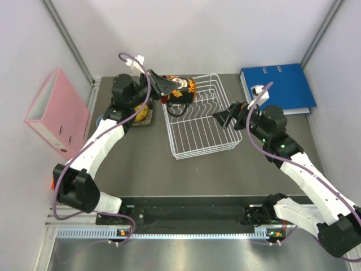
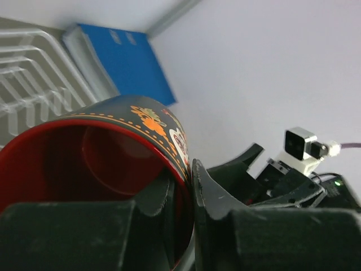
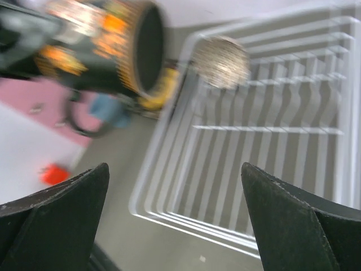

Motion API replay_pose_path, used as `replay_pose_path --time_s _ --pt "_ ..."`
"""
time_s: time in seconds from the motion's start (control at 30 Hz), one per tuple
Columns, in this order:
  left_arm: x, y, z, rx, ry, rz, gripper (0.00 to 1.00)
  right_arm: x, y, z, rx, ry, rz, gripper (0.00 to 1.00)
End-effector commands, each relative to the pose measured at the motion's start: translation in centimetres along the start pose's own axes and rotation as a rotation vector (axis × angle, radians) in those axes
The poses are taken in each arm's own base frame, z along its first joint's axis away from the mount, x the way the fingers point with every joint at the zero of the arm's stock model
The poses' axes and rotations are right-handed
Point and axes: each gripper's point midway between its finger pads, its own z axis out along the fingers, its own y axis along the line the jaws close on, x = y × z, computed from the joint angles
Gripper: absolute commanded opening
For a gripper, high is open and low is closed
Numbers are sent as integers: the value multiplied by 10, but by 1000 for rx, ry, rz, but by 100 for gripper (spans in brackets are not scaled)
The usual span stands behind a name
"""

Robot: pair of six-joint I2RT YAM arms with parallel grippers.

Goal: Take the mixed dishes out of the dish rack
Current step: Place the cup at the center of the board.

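Left wrist | left pincer (image 2: 183, 189) clamped on glossy round dark mug (image 2: 144, 116) rim | right pincer (image 3: 175, 169) apart near white wire dish rack (image 3: 265, 130)

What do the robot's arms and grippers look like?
Left arm and right arm have white shells with black joints. Left gripper and right gripper are black. A purple cable runs along each arm, with a small white camera at the wrist.

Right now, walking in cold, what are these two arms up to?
The left claw pinches the rim of a dark mug with orange pattern, holding it up over the far left corner of the white dish rack. The right claw hangs open over the rack's right side, holding nothing. Some plates sit on the table left of the rack.
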Motion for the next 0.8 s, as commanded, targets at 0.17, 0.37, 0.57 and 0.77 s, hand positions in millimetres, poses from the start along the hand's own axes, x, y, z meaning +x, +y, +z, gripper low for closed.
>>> replay_pose_path --time_s 0.17,0.37,0.57,0.77 --pt "-20 77 -76 -739 -11 280 0 31 -68 -23 338 52 -74 99" --pt "-20 93 -146 -983 -48 386 0 37 -71 -23 331 48 -74 100" --pt "-12 101 -184 -1126 26 434 0 45 -70 -19 309 63 -76 100" --pt "14 140 -181 -1179 121 405 0 47 -69 -20 296 53 -70 100"
